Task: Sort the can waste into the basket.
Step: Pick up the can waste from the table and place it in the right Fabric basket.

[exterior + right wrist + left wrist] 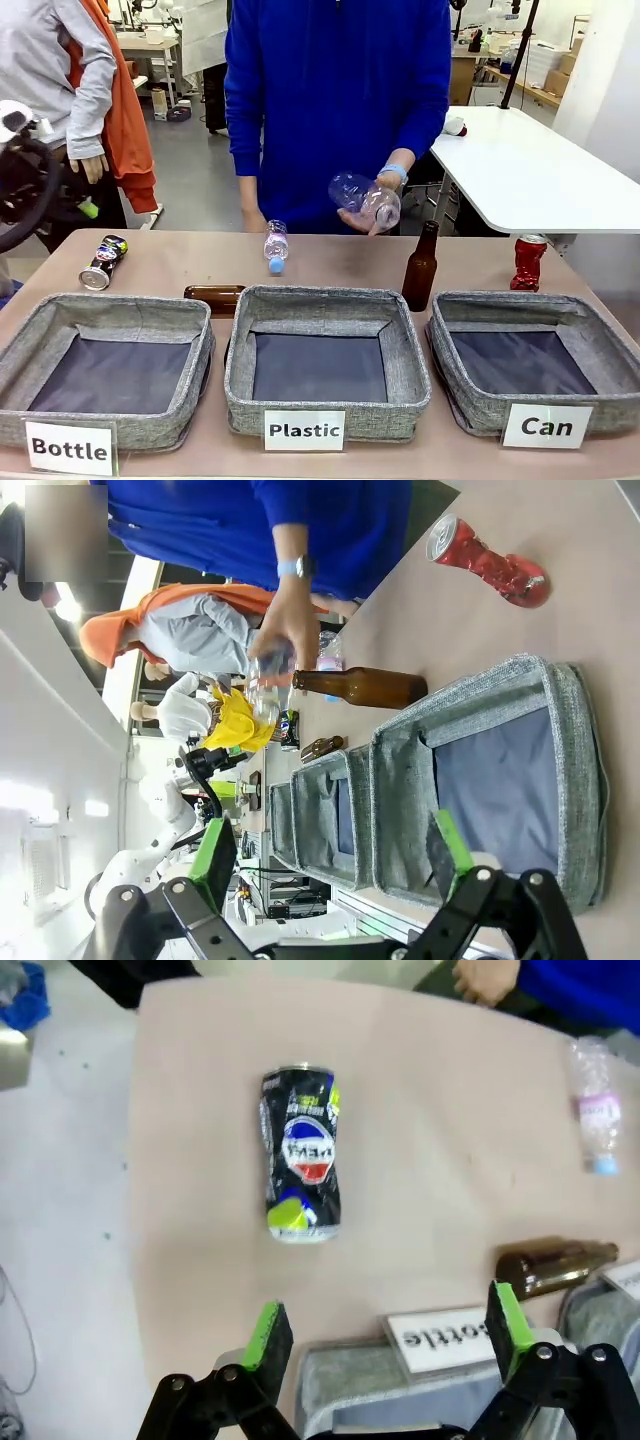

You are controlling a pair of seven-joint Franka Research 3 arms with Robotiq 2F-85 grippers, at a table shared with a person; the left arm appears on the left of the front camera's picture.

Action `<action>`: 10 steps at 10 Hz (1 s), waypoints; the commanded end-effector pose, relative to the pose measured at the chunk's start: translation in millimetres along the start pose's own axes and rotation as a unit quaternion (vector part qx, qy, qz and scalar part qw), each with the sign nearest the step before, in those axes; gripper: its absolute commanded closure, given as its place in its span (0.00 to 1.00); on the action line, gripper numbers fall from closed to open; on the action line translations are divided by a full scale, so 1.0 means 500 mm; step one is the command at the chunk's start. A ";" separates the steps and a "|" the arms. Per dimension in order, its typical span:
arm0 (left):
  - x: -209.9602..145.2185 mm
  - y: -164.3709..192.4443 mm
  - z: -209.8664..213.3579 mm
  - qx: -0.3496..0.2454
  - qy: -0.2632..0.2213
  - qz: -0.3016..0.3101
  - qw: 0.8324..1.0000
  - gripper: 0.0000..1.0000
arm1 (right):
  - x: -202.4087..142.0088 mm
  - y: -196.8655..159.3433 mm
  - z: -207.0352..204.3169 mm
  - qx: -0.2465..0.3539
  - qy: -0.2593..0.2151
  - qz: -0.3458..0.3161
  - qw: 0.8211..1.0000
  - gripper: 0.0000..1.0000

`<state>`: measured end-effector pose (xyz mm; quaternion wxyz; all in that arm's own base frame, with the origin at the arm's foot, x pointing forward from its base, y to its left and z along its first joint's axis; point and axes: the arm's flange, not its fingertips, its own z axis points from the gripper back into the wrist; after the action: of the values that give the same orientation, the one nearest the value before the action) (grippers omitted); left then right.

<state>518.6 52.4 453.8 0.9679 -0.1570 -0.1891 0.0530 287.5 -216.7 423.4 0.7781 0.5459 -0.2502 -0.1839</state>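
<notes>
Left fingers (268, 1335) wide, dark can (300, 1155) ahead

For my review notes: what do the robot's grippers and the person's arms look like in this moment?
Left gripper: black linked fingers with visible bolts, tipped with bright green pads. Right gripper: the same black-and-green build. The person wears long blue sleeves and a light blue wristband.

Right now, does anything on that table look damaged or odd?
The red can behind the Can basket is crumpled, the dark can lies dented on its side, and one brown bottle lies flat.
</notes>
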 end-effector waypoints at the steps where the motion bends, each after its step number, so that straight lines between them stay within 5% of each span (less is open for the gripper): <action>1: -0.011 0.030 0.020 -0.014 0.018 -0.001 1.000 0.00 | 0.005 0.004 0.003 0.008 -0.002 0.002 1.000 0.00; 4: -0.003 0.005 -0.001 -0.002 0.005 0.002 1.000 0.00 | 0.005 0.004 0.003 0.008 -0.002 0.002 1.000 0.00; 5: -0.031 0.000 0.014 0.000 -0.035 -0.003 0.999 0.00 | 0.005 0.004 0.003 0.008 -0.002 0.002 1.000 0.00; 10: 0.120 -0.010 -0.136 0.014 0.083 -0.005 0.996 0.00 | 0.005 0.004 0.003 0.008 -0.002 0.002 1.000 0.00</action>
<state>571.1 36.0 416.0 0.9770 -0.1547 -0.1432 0.0315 286.6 -217.1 423.2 0.7774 0.5473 -0.2494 -0.1841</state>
